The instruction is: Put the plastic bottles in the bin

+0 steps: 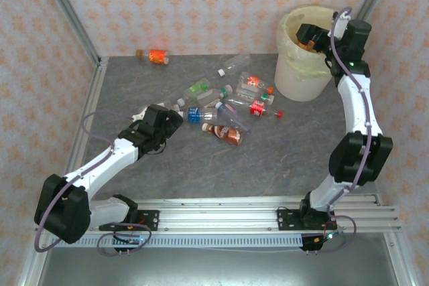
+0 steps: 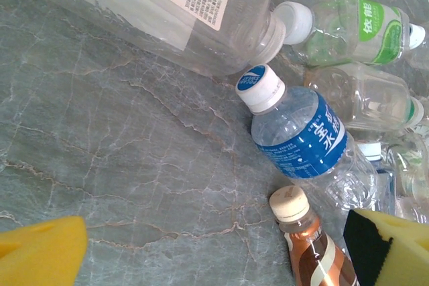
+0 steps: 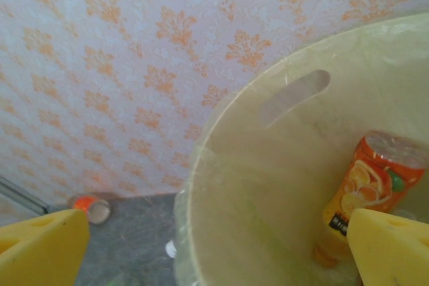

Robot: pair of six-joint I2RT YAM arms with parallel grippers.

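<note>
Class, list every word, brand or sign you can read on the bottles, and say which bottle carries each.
"依能": white characters on the green-label bottle.
Blue-label bottle: white Chinese characters, too warped to read surely.
Large clear bottle: fine print and a round green mark on its white label, too small.
Orange bottle in the bin: fruit picture, print blurred.

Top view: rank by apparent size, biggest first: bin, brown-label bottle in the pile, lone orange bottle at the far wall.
1. bin, by far.
2. brown-label bottle.
3. orange bottle: looks slightly smaller, but it lies farther from the camera, so 2 versus 3 is unsure.
</note>
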